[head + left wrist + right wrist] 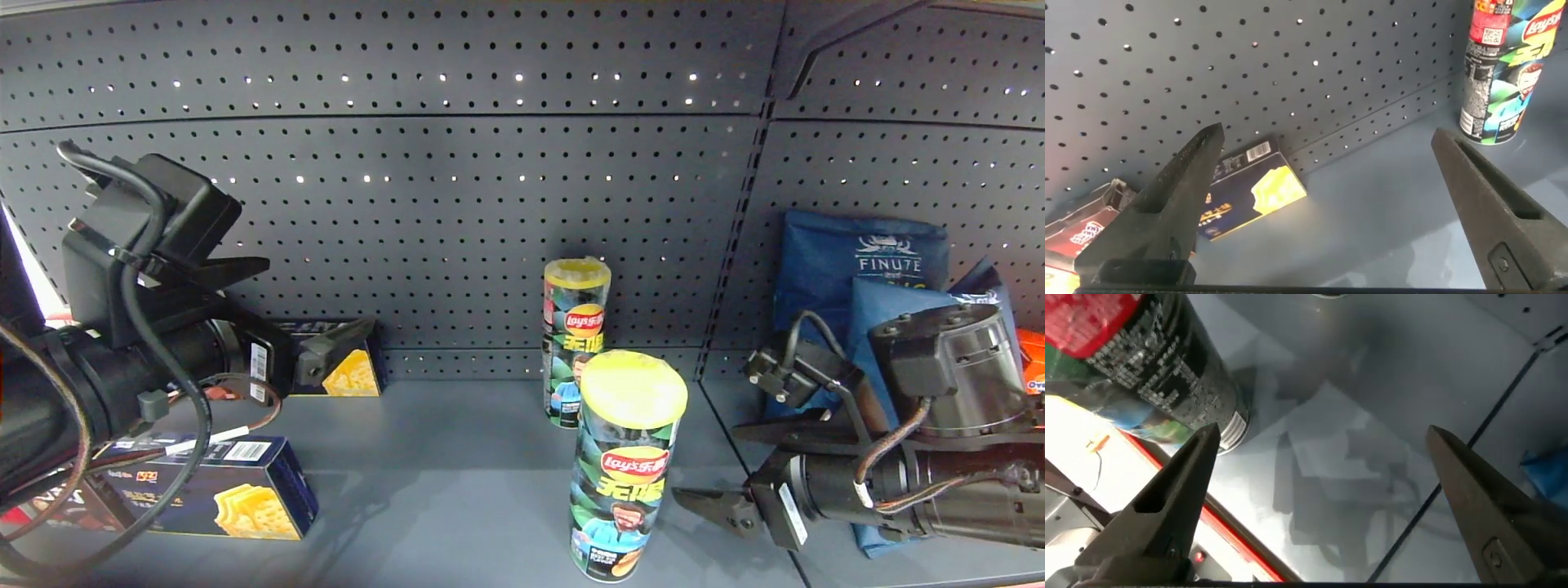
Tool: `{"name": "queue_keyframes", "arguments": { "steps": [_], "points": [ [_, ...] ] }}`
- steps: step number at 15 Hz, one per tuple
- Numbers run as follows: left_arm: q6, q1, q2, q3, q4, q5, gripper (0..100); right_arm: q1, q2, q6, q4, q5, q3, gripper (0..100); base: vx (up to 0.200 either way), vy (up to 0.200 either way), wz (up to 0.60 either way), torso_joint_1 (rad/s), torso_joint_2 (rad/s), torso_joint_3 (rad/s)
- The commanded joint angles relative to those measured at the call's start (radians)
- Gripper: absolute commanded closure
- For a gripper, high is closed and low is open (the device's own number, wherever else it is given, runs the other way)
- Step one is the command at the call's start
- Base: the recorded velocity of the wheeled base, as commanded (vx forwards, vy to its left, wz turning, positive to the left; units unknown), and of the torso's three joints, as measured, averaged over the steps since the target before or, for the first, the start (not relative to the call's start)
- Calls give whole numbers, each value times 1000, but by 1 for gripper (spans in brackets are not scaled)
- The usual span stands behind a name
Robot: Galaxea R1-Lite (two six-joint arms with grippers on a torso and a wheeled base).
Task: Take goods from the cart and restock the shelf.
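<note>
Two chip cans with yellow lids stand upright on the grey shelf [457,490]: the front can [629,465] near the shelf's edge and the back can [575,343] by the pegboard. My right gripper [706,461] is open and holds nothing, just right of the front can; the can's lower part [1151,367] lies beside one finger [1167,506]. My left gripper [318,294] hangs open over the left of the shelf, above a blue cracker box [351,371] against the back wall. From the left wrist, that box [1249,188] lies between the spread fingers [1167,212], with a can [1503,73] farther off.
A second blue cracker box [237,490] lies at the front left, a reddish box [1086,233] beside it. Blue bags [857,269] lean on the pegboard at the right, behind my right arm. A divider line [727,327] splits the shelf. The red shelf edge [1233,539] runs below.
</note>
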Motion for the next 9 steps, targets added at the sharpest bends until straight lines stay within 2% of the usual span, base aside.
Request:
{"name": "queue_keyframes", "arguments": {
  "steps": [1,9],
  "points": [
    [0,0,3,2,0,0,0,7,3,-1,0,1,1,0,0,0,0,0,0,0],
    [0,1,12,-4,-2,0,0,38,47,-1,0,-1,-11,0,0,0,0,0,0,0]
  ]
}}
